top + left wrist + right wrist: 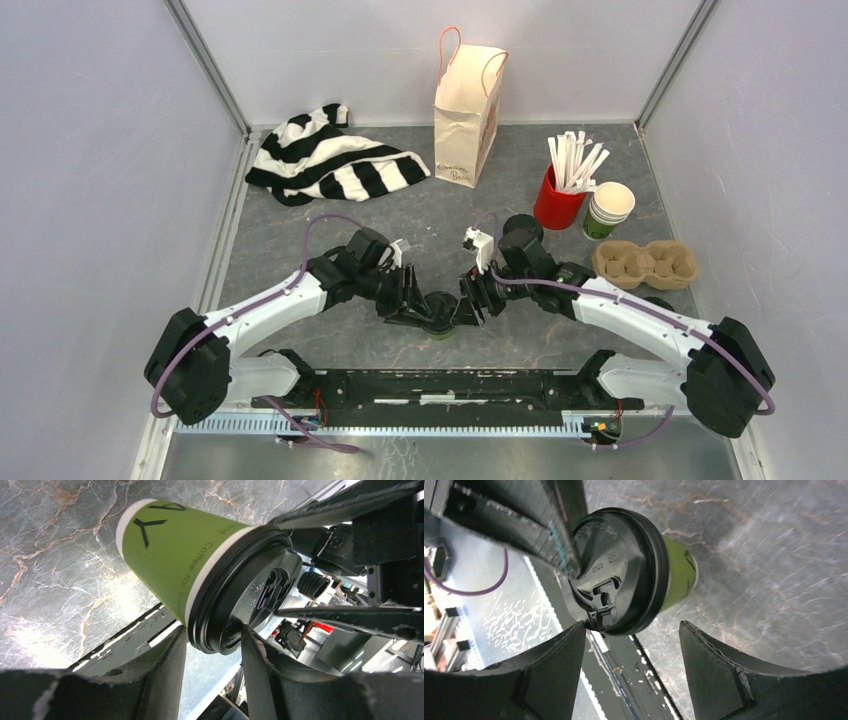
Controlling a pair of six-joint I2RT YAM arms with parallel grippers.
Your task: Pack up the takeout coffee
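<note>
Fingers (165, 675) of the left gripper (212, 632), foreground of the left wrist view: open around the rim of the black lid (245, 590) of a takeout coffee cup (170, 550), one finger at each side of the lid's edge. The green body with its pale band runs away from the lens over the marbled table (45, 545). Right wrist view: the right gripper (632, 625) stands open over the same lid. One of its fingers (714, 670) is well apart from the cup, the other just beside the rim, so this side has no grip. In the overhead view the two grippers meet at this cup, near the middle of the table's near edge, just ahead of the arm bases. The cardboard cup carrier (645, 265) lies at the right with no cup in the wells that show. The paper bag (467, 115) stands upright at the rear, well apart from the cup. A red cup of sticks (558, 200), stacked lidless cups (608, 210) and a striped cloth (330, 165) occupy the far half. A second lidded cup cannot be picked out with certainty. Judged progress: early. One coffee is lidded and on the table, but nothing is in the carrier, and what the bag holds cannot be seen. Seating the coffee in the carrier and getting it to the bag appear to remain.
</note>
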